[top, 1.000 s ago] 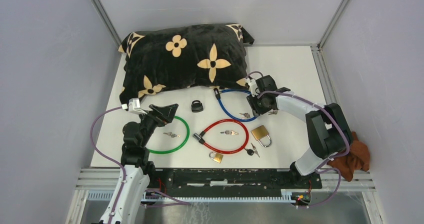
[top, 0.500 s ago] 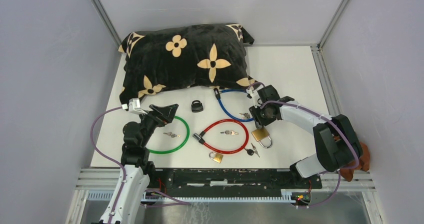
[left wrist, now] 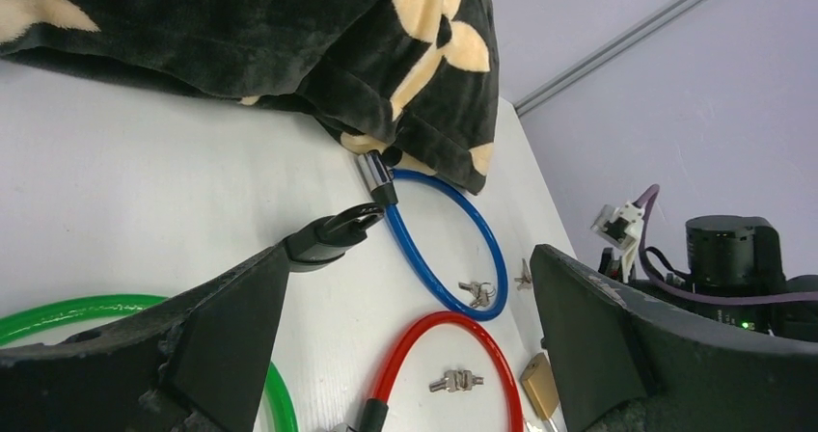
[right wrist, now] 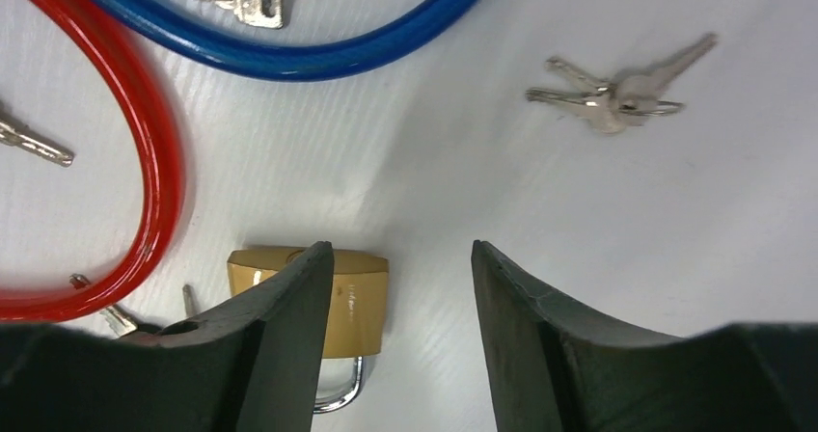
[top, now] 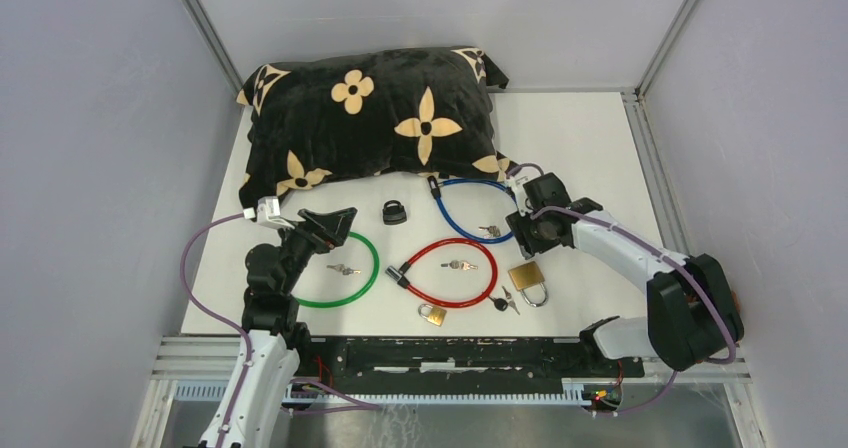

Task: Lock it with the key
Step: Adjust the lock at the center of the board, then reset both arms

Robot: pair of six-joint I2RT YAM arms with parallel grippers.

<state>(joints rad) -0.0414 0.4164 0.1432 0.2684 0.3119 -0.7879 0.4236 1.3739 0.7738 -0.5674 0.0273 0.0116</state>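
— How is the right arm (top: 620,253) posed?
— It reaches from its base over the right half of the table (top: 600,138). The elbow sits close to the right edge, the forearm angles inward and the wrist tips down. The right gripper (top: 535,230) faces the tabletop with its fingers partway apart. Bare surface and part of the brass padlock show between them, but it holds nothing.
— Where's the lock?
— The brass padlock (right wrist: 359,302) lies flat just on the near side of that gripper, one corner hidden behind a finger (right wrist: 289,326). I can't tell whether they touch. A bunch of keys (right wrist: 610,96) lies apart from it, outside the blue cable (right wrist: 318,58).
— And the left arm (top: 265,288)?
— It stands upright at the near left. The left gripper (top: 330,223) is spread wide and empty, above the green cable (top: 340,268).
— Any room to move?
— Bare tabletop lies right of and beyond the right gripper, up to the table's edge. To its left, the red cable (top: 450,273) and the blue one crowd in. The pillow (top: 370,118) fills the far left.
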